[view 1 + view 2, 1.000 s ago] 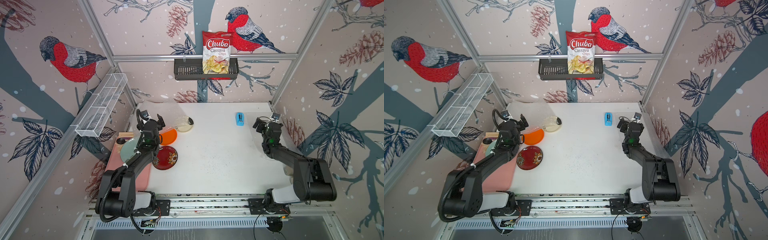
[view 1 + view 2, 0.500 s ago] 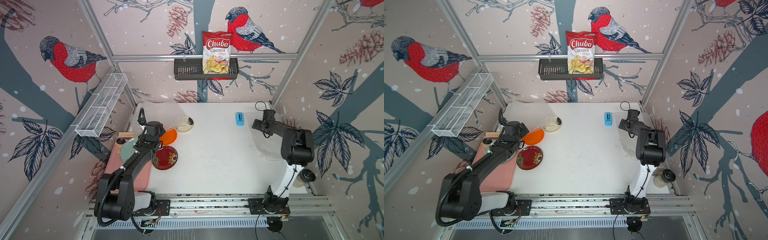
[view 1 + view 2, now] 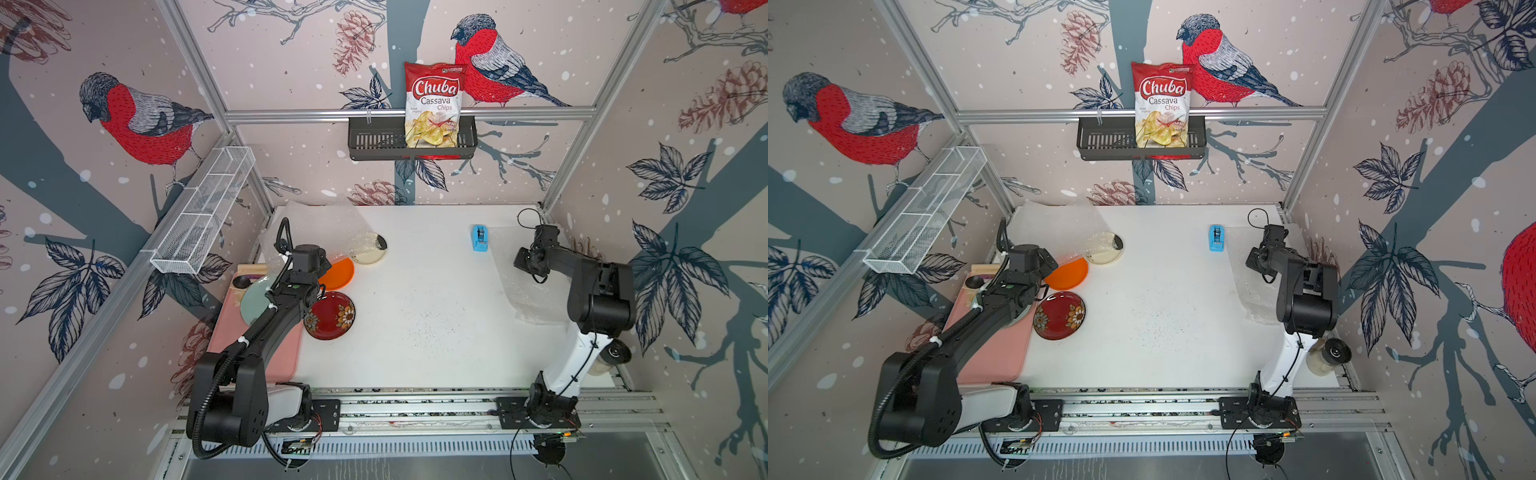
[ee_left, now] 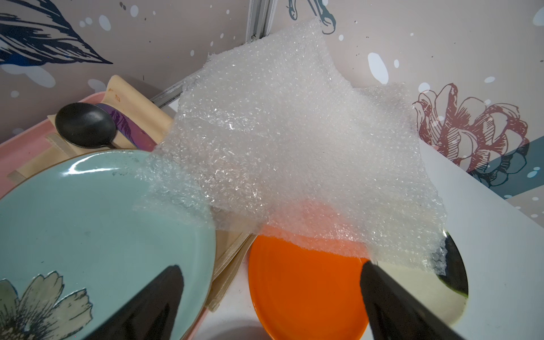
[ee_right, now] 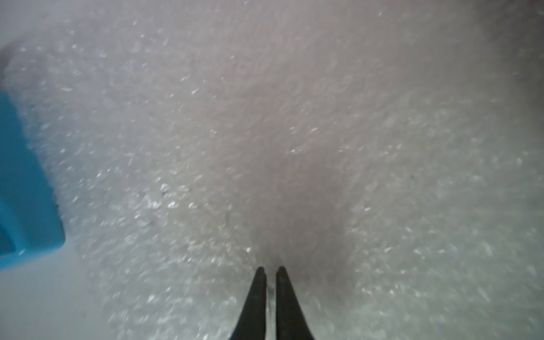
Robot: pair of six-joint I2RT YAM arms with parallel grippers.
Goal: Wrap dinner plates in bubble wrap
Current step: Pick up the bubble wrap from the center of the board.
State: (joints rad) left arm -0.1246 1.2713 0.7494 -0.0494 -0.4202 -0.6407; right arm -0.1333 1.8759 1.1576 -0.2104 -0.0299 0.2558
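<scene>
Three dinner plates lie at the left in both top views: a dark red flowered plate, an orange plate and a cream plate with a dark rim. One bubble wrap sheet droops from the back left corner over the cream plate's edge and the orange plate. My left gripper hangs open just above the orange plate, empty. A second bubble wrap sheet lies at the right. My right gripper is shut on this sheet, a thin fold pinched between its fingertips.
A pale green plate sits on a pink tray under my left arm, with a black spoon behind it. A blue tape dispenser stands beside the right sheet. A jar lies at the front right edge.
My right arm swung in and down onto the right sheet and its jaws closed on it. My left gripper tipped down toward the orange plate, staying open.
</scene>
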